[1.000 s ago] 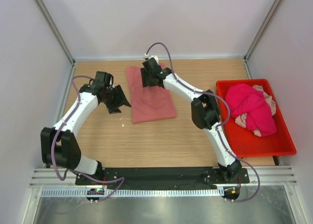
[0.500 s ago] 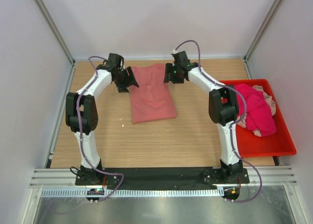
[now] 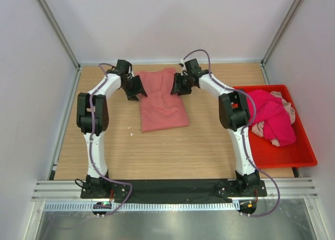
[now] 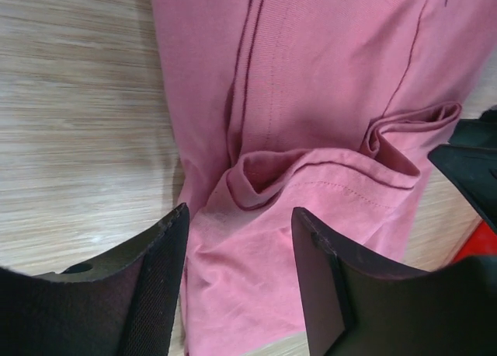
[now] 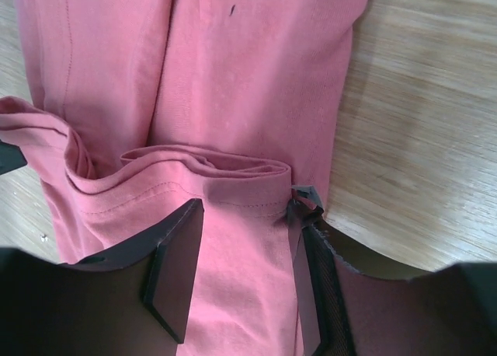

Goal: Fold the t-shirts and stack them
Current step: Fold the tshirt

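A salmon-pink t-shirt (image 3: 162,101) lies folded into a long rectangle in the middle of the table. My left gripper (image 3: 137,87) is at its far left edge and my right gripper (image 3: 179,84) at its far right edge. In the left wrist view the left gripper (image 4: 241,216) is open, with loose shirt cloth (image 4: 326,76) lying between its fingers. In the right wrist view the right gripper (image 5: 248,208) is open astride a folded hem of the shirt (image 5: 233,76), and its right finger (image 5: 311,239) touches the cloth. A magenta t-shirt (image 3: 269,114) and a pale pink one (image 3: 259,129) sit bunched in the bin.
The red plastic bin (image 3: 309,156) stands at the table's right side. Walls with metal posts close in the back and both sides. A small white speck (image 3: 131,128) lies on the wood left of the shirt's near end.
The left arm swung from just left of the shirt's middle to the shirt's far left edge. The right gripper shifted from the shirt's far middle to its far right edge. Both jaws narrowed a little.
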Controlling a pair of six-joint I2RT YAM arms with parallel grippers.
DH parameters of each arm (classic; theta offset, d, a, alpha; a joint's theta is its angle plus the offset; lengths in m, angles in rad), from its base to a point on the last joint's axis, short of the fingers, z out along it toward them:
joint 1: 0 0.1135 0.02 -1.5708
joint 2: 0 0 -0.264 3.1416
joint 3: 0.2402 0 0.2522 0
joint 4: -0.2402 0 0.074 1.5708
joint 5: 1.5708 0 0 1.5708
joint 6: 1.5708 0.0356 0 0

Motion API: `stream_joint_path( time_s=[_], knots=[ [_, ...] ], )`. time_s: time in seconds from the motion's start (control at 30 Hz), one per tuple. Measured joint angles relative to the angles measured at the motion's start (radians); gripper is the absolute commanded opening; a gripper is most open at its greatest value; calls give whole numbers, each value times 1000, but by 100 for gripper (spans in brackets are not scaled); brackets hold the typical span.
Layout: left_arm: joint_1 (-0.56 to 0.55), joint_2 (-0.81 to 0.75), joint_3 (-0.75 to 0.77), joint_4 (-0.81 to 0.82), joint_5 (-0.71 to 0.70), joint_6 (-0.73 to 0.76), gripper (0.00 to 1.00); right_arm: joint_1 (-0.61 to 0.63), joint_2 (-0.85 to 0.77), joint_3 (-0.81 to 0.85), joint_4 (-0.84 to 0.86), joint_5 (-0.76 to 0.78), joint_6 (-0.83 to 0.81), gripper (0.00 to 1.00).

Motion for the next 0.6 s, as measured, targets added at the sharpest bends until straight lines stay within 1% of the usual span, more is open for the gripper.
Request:
stream_joint_path(
  time_s=[0.2, 0.3, 0.33, 0.47, 0.53, 0.6],
  knots=[
    [0, 11, 12, 2, 20, -4, 47, -6, 18, 3, 0, -19, 0, 50],
    [0, 17, 14, 1, 21, -5, 41, -8, 23, 3, -1, -21, 0, 50],
    [0, 20, 14, 2, 21, -7, 38, -10, 24, 3, -2, -21, 0, 50],
    [0, 41, 28, 0, 23, -15, 32, -16, 26, 4, -2, -21, 0, 49],
    [0, 49, 31, 0, 24, -17, 27, -19, 26, 4, -2, -21, 0, 44],
    [0, 55, 31, -1, 24, -19, 21, -21, 26, 4, -2, -22, 0, 36]
  ],
)
